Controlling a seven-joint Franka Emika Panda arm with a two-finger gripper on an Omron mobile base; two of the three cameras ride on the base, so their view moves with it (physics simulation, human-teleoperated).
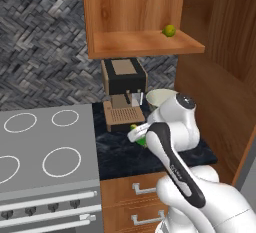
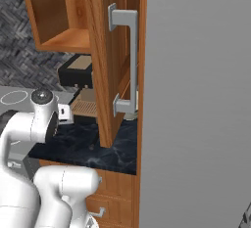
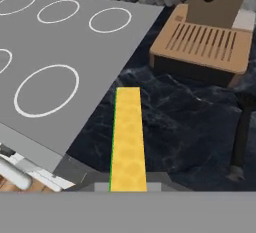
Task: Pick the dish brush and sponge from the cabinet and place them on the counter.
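1. While the sponge [image 3: 128,137] sits clamped edge-up in the gripper [image 3: 129,184], its yellow layer facing the hand camera with a thin green line along its left side, it hangs over the counter [image 3: 185,127] and not yet on it; lower it straight down until it touches before letting go.
2. Aim for the bare marbled stone just ahead; at about ten o'clock in the hand view the grey stovetop [image 3: 75,62] edge runs close, so keep clear of it.
3. At one o'clock in that view stands the coffee machine [image 3: 202,47], well apart from the sponge and no obstacle.
4. At four o'clock a slim dark stick lies on the counter, possibly the dish brush [image 3: 241,137], though I cannot tell for sure.
5. Up at twelve o'clock in the left base view, the cabinet [image 1: 145,44] is open, with a round yellow-green fruit [image 1: 169,30] on its shelf.
6. Folded low over the counter, the arm [image 1: 172,142] has its elbow raised and its hand pointing forward and down.
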